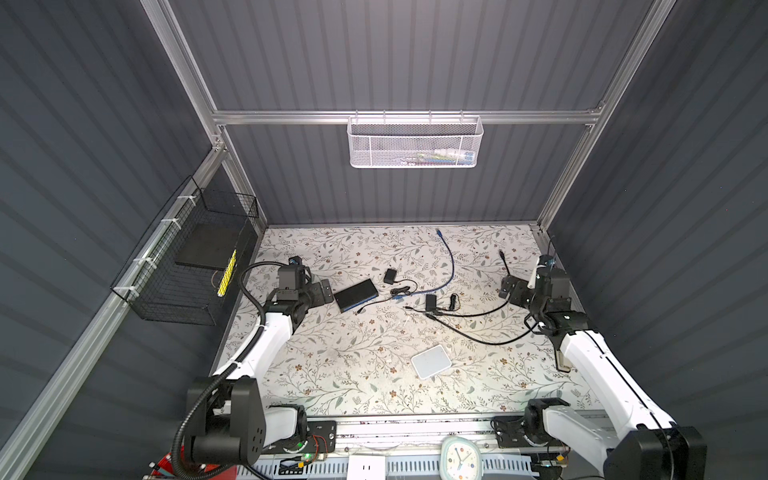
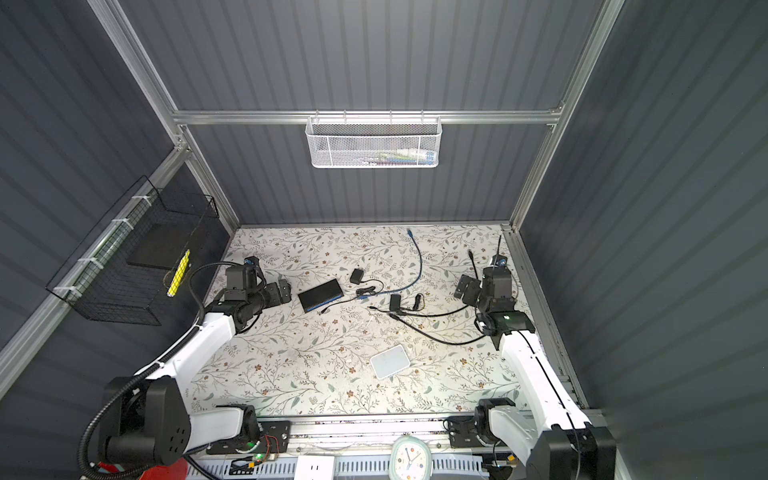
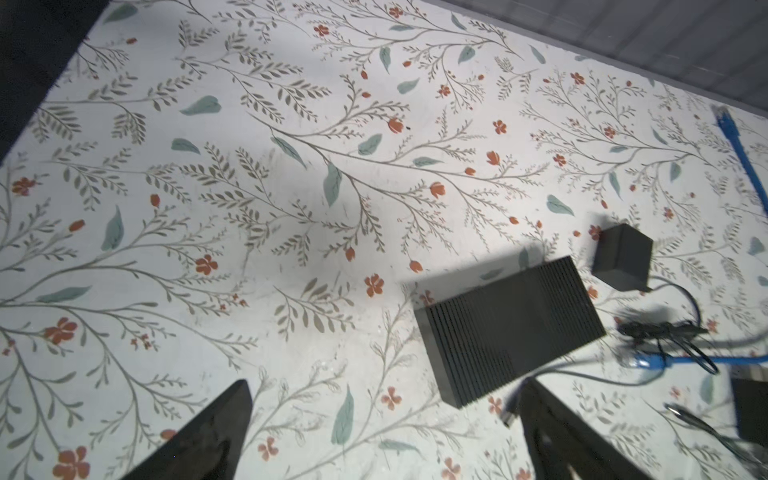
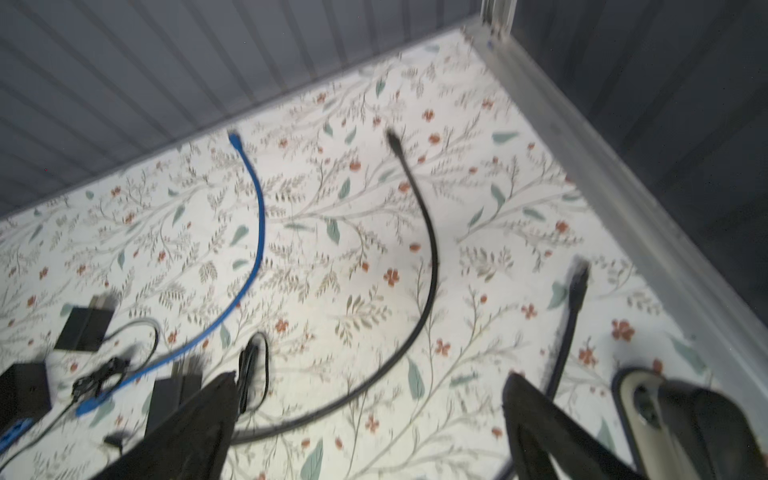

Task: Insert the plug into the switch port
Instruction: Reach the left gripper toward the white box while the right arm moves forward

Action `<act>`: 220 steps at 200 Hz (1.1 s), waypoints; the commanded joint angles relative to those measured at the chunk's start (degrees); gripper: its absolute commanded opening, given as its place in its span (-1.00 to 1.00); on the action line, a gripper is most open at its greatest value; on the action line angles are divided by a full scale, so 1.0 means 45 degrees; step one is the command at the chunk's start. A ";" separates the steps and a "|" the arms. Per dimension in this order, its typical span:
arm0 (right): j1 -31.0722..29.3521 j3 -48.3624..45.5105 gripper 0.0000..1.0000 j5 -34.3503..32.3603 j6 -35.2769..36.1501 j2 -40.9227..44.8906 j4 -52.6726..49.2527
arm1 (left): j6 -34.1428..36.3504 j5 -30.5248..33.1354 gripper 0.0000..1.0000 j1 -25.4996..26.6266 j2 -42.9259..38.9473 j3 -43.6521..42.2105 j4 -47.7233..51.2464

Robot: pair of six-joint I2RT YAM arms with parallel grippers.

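The switch (image 1: 356, 295) (image 2: 321, 296) is a flat black box with a blue front, lying left of centre on the floral table. A blue network cable (image 1: 451, 266) ends in a plug (image 1: 397, 296) just right of the switch, seen in the left wrist view as the blue plug (image 3: 640, 362). A thin black lead's plug (image 3: 509, 415) lies at the switch's front corner. My left gripper (image 1: 325, 291) (image 3: 386, 386) hangs open just left of the switch (image 3: 511, 328). At the right edge my right gripper (image 1: 508, 286) (image 4: 370, 378) is open over black cables (image 4: 432, 257).
Two black power adapters (image 1: 390, 275) (image 1: 430, 302) and tangled leads lie mid-table. A white flat box (image 1: 431, 360) sits nearer the front. A black wire basket (image 1: 191, 257) hangs on the left wall, a white mesh basket (image 1: 414, 143) on the back rail.
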State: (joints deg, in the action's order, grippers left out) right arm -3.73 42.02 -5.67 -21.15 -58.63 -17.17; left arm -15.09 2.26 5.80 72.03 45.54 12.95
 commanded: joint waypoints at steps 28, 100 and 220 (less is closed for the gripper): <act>-0.0907 -0.0224 0.98 0.1271 -0.2325 0.1143 -0.3155 | -0.0822 0.0091 1.00 0.2520 -0.0184 -0.0049 0.1719; -0.1379 -0.0637 0.98 0.2140 -0.3437 0.2269 -0.5395 | -0.0724 0.1080 1.00 0.7107 -0.0234 0.0053 0.1614; -0.1301 -0.1856 0.98 0.4215 -0.3677 0.3247 -0.5582 | 0.0596 0.2305 0.99 1.3425 0.4774 0.3264 0.3273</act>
State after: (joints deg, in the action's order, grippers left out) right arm -9.80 34.81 11.05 -36.93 -44.36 -42.68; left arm -14.72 12.69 64.99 90.76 57.54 25.61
